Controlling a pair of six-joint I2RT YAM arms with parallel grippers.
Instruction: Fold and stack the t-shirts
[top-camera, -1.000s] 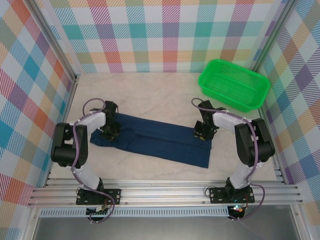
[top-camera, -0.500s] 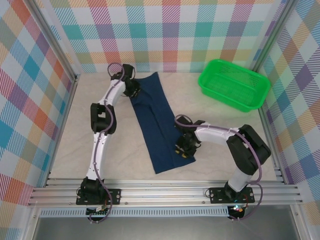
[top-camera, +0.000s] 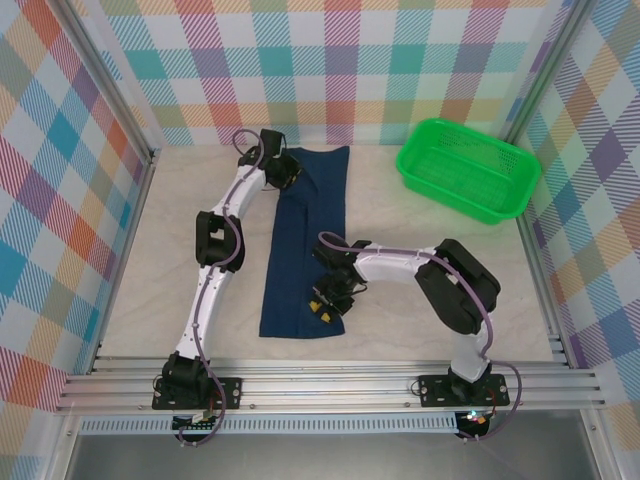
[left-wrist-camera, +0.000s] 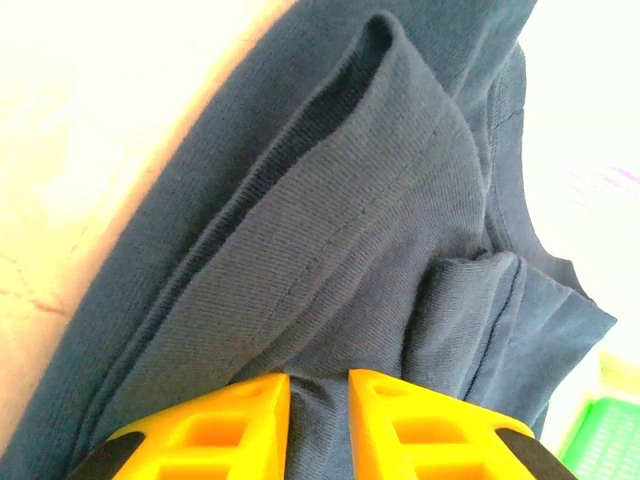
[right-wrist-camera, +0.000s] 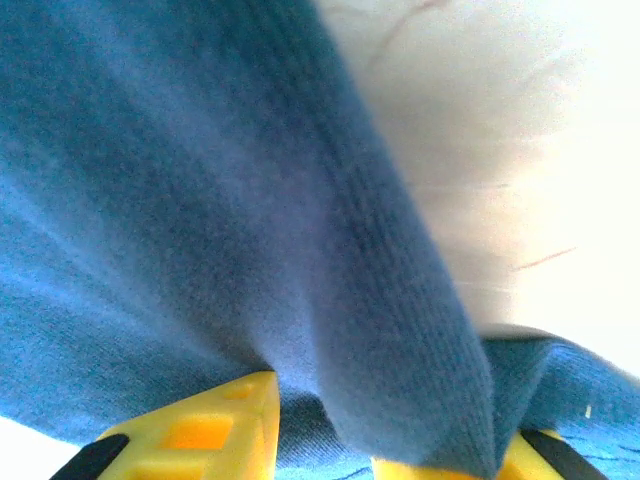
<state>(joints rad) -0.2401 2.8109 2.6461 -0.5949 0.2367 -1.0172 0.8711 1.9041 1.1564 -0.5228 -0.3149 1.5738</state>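
Observation:
The dark navy t-shirt (top-camera: 303, 240) lies folded into a long narrow strip, running from the back of the table toward the front. My left gripper (top-camera: 285, 173) is at its far end, its yellow fingers parted over the cloth (left-wrist-camera: 380, 260). My right gripper (top-camera: 325, 303) is at the strip's near right corner, part open at a thick fold of the blue cloth (right-wrist-camera: 300, 250), with its yellow fingers (right-wrist-camera: 210, 430) on either side. No white print shows.
A green plastic basket (top-camera: 468, 168) stands at the back right. The pale marbled tabletop (top-camera: 150, 290) is bare to the left and right of the shirt. Checked walls close in the back and sides.
Both grippers have swung the shirt round from lying crosswise to lying lengthwise. The left gripper went to the back of the table, the right came toward the front centre.

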